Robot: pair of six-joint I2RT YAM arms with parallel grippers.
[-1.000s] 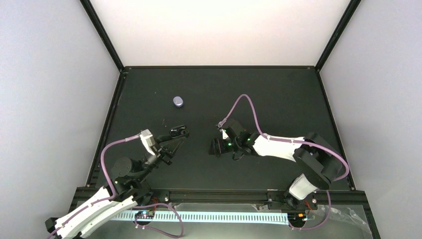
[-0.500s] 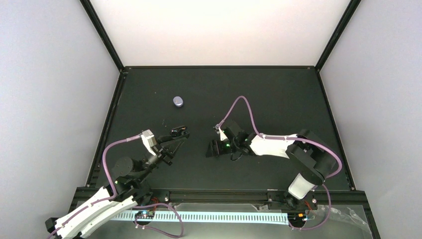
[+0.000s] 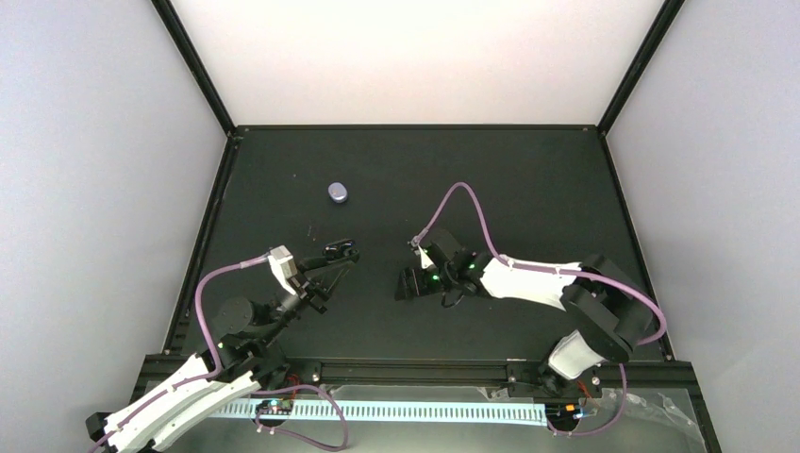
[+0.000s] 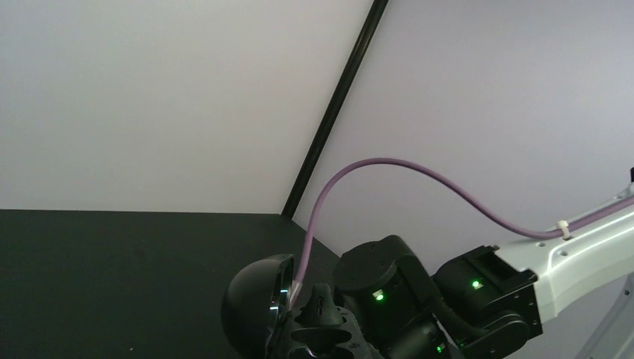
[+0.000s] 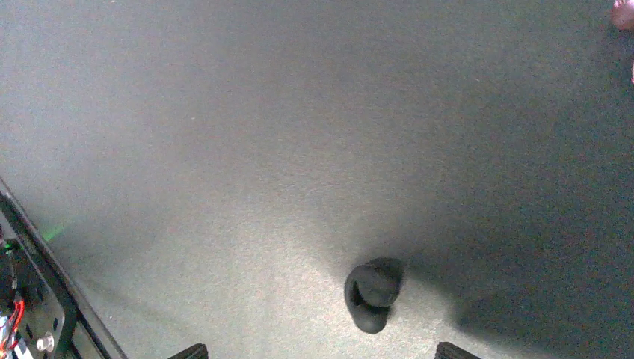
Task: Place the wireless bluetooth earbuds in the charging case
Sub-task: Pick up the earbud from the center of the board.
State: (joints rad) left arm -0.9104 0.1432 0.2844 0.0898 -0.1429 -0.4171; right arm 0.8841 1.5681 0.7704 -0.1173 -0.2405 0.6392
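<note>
Black matte tabletop | step: reaching for tiny black rounded earbud, lying below right gripper, jaws spread | left gripper closed | pale lavender glossy case well apart | next: lower, pinch gently

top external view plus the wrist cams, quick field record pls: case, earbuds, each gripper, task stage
charging case: on the table, far left part, apart from both arms; too small to tell whether it is open
earbud: one, black, lying on the table between the right fingertips
second earbud: not identifiable
right gripper: open, straddling the earbud, no grip
left gripper: shut; what it holds, if anything, is unclear
stage: visible earbud not yet in the case
</note>
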